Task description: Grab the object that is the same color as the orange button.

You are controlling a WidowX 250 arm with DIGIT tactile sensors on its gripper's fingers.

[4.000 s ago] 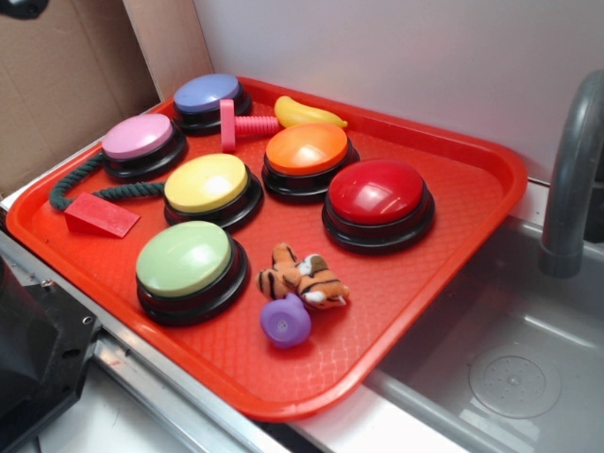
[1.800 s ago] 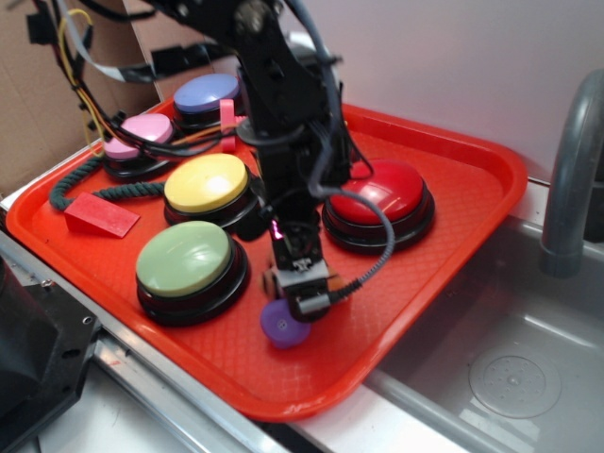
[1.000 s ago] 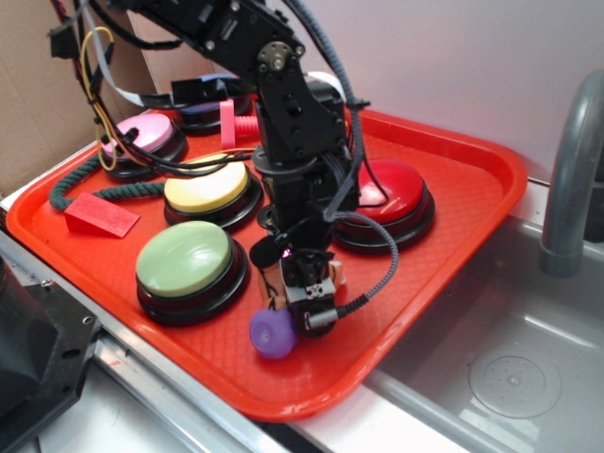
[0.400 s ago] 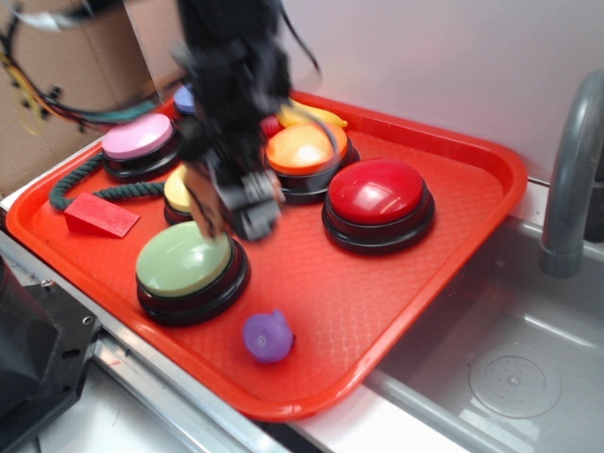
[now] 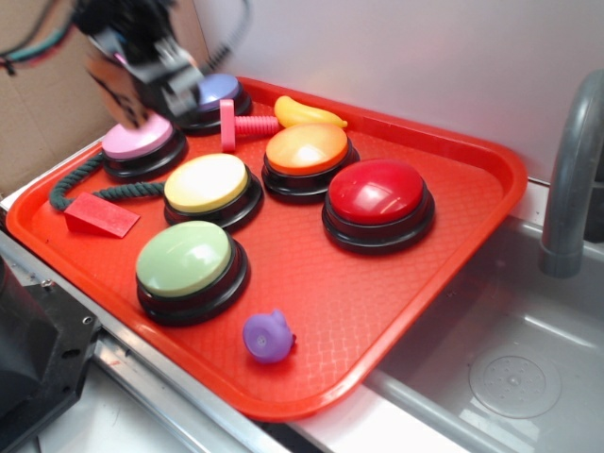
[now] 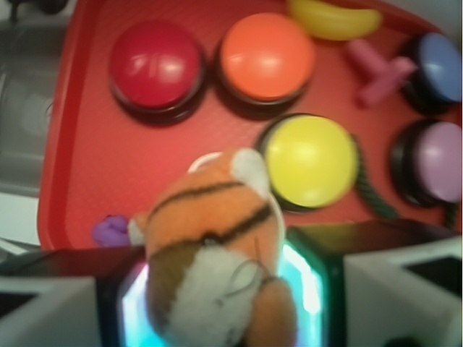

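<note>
Lifting tiger (image 6: 213, 249) away since earlier

Plush tiger (image 6: 213, 246): orange, black stripes, white patches. Orange button (image 5: 307, 149): orange top, black base. Beside orange button: red button (image 5: 377, 192), yellow button (image 5: 207, 182), yellow banana (image 5: 304, 113), pink bolt (image 5: 241, 124). Farther from orange button: green button (image 5: 184, 258), pink button (image 5: 139, 137), blue-violet button (image 5: 216, 90), purple piece (image 5: 268, 337), red wedge (image 5: 100, 214), dark green rope (image 5: 74, 179). Tray (image 5: 453, 198): red-orange, fine grid texture.

Bright even light, glare on the red button (image 5: 378, 192), motion-blurred arm, soft wrist view.
</note>
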